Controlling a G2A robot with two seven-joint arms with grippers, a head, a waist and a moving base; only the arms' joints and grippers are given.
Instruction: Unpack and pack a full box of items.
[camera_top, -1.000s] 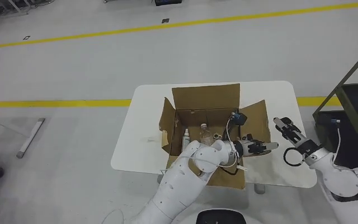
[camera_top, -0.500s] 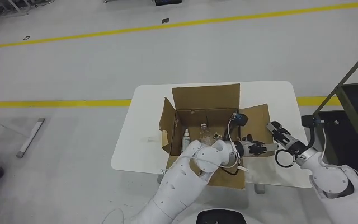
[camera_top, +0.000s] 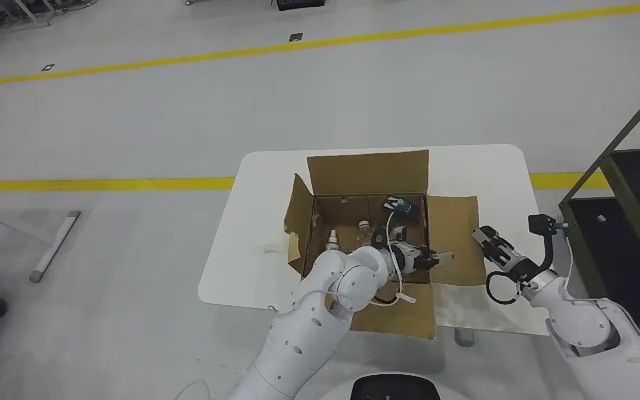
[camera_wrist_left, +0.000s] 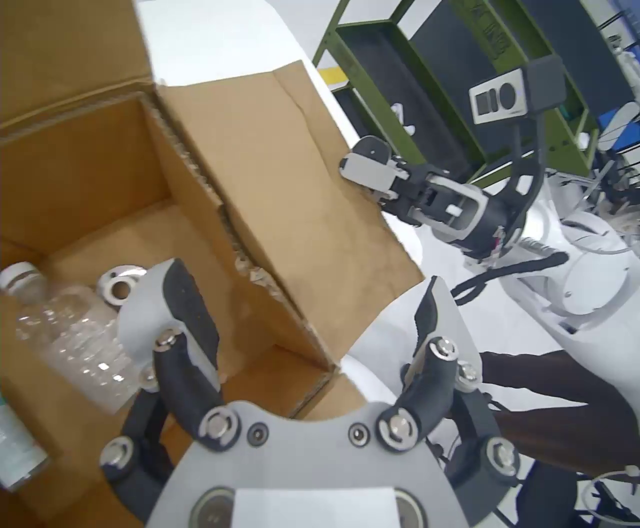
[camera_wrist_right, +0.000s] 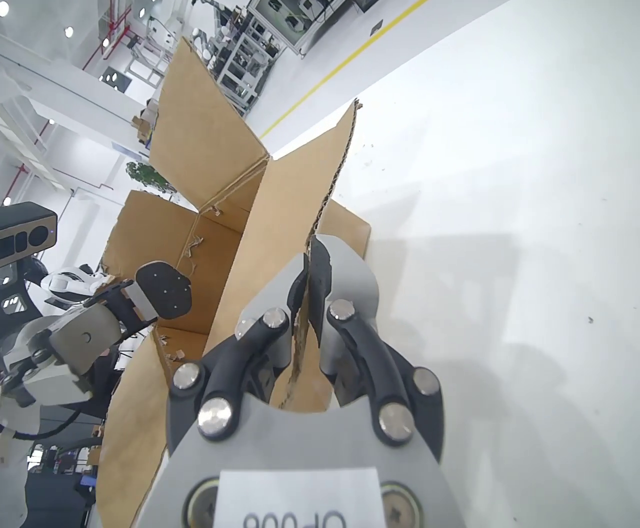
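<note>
The open cardboard box (camera_top: 350, 175) stands mid-table with its flaps spread. My right gripper (camera_wrist_right: 309, 280) is shut on the edge of the box's right flap (camera_wrist_right: 280, 225), the cardboard pinched between its pads; from above it sits at the flap's outer edge (camera_top: 481, 237). My left gripper (camera_wrist_left: 305, 320) hangs open by the box's right wall, holding nothing. Inside the box lie a clear plastic bottle (camera_wrist_left: 65, 330), a white ring-shaped part (camera_wrist_left: 117, 285) and a small white bottle (camera_top: 332, 240).
The white table (camera_top: 260, 230) has bare room left and right of the box. A green metal rack (camera_top: 600, 170) stands just off the table's right end. The box's near flap (camera_top: 415, 318) hangs over the table's front edge.
My right gripper moved left to the right flap and shut on its edge. My left gripper drew back from over that flap toward the box's inside.
</note>
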